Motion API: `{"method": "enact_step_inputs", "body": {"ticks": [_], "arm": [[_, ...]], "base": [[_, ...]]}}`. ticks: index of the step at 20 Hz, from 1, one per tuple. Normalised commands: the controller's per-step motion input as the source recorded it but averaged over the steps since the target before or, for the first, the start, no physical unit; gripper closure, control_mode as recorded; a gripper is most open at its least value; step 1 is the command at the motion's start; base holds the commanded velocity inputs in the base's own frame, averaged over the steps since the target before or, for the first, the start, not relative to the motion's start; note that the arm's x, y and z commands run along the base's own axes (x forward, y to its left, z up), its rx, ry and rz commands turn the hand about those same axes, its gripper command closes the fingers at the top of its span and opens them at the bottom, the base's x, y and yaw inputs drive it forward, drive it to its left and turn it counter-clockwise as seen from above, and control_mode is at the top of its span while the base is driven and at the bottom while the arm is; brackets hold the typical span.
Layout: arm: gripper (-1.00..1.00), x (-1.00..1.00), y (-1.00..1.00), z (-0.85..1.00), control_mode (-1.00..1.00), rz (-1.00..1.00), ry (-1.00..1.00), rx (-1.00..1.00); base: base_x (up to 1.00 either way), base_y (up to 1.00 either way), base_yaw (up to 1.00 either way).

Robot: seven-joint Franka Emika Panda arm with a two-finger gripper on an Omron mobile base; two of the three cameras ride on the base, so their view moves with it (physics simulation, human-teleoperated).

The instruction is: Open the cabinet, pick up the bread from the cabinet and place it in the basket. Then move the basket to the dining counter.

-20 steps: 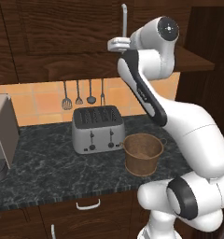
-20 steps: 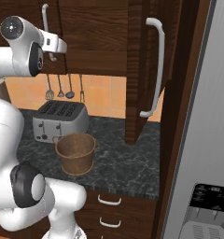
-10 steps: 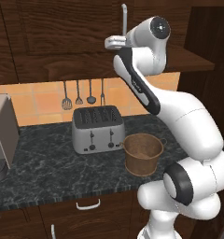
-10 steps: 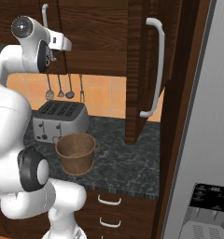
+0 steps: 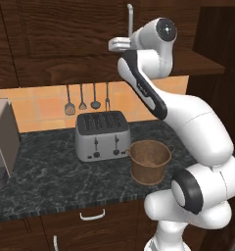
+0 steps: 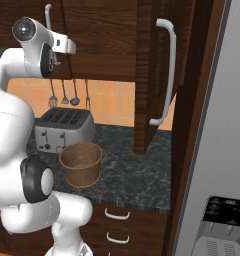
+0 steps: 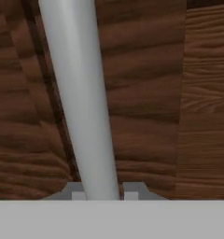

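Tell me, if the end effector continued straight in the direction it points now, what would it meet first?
The end effector is shut on the silver handle. Straight ahead, past that bar, it would probably meet the dark wood cabinet door; the gap behind the bar is hard to judge.

The cabinet (image 5: 65, 44) is dark brown wood grain, mounted on the wall. The long silver bar handle (image 7: 81, 102) of one door runs between the finger tips of the gripper (image 7: 102, 192), which is clamped on it; that door looks closed. Off to the gripper's right, the other door (image 6: 154, 75) hangs open. The round brown woven basket (image 5: 149, 161) stands upright on the black worktop, well below the gripper.
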Motion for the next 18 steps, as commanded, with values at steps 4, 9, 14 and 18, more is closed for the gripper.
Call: {"method": "enact_step_inputs", "body": {"ticks": [4, 9, 14, 18], "arm": [[1.0, -0.07, 0.27, 0.0, -1.0, 0.0, -0.01, 0.0], [1.0, -0.53, 0.22, 0.0, -1.0, 0.0, 0.0, 0.0], [1.0, -1.0, 0.02, 0.01, -1.0, -0.02, 0.0, 0.0], [1.0, -1.0, 0.17, 0.0, -1.0, -0.09, 0.0, 0.0]], "base": [[0.0, 0.0, 0.0], [0.0, 0.0, 0.0], [0.0, 0.0, 0.0], [0.0, 0.0, 0.0]]}}
